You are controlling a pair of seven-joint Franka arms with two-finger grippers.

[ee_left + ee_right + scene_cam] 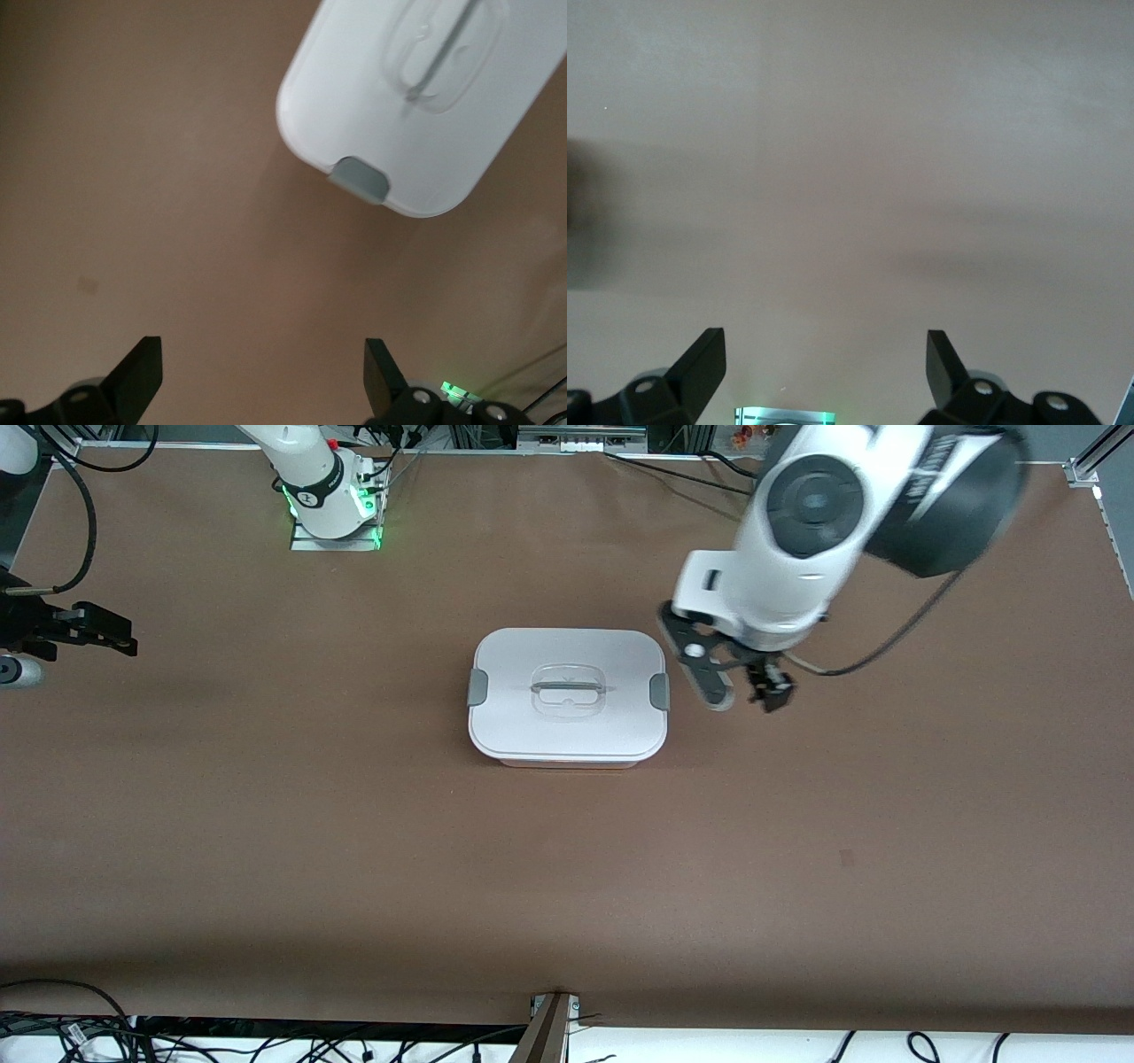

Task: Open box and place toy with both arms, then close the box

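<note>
The box (567, 695) stands shut in the middle of the table, its white lid on, with grey clips on both short sides and a clear handle (567, 688) in the lid. My left gripper (744, 691) is open and empty, high above the table beside the box's clip (659, 691) at the left arm's end. The left wrist view shows the box (425, 115), that clip (359, 177) and my open left gripper (263, 372). My right gripper (124, 633) is open and empty over the right arm's end of the table; its wrist view (826, 367) shows bare table. The toy is out of view.
The brown table (354, 850) carries only the box. The right arm's base (332, 509) with green lights stands at the table's edge farthest from the front camera. Cables lie along both long edges.
</note>
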